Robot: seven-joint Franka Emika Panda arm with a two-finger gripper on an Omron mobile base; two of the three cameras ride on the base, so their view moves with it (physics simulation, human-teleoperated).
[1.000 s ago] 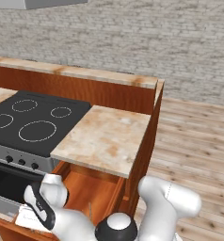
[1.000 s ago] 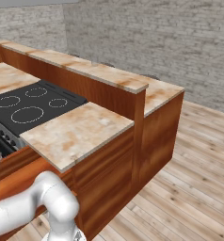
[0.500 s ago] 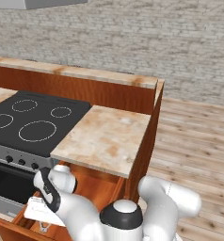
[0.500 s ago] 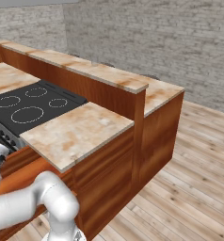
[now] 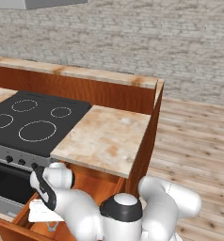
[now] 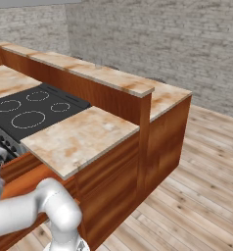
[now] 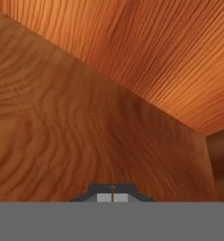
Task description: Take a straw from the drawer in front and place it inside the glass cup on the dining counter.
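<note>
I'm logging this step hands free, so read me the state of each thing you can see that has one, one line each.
drawer: pulled open, wooden floor showing.
gripper: down inside the drawer, fingers shut on nothing.
straw: still in the drawer, hidden from view.
stovetop: all burners dark, nothing on it.
oven door: closed.
dining counter: no glass cup showing on it.

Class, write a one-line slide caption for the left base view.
White arm reaches down, gripper inside the open wooden drawer beneath the marbled counter beside the stove.
</note>
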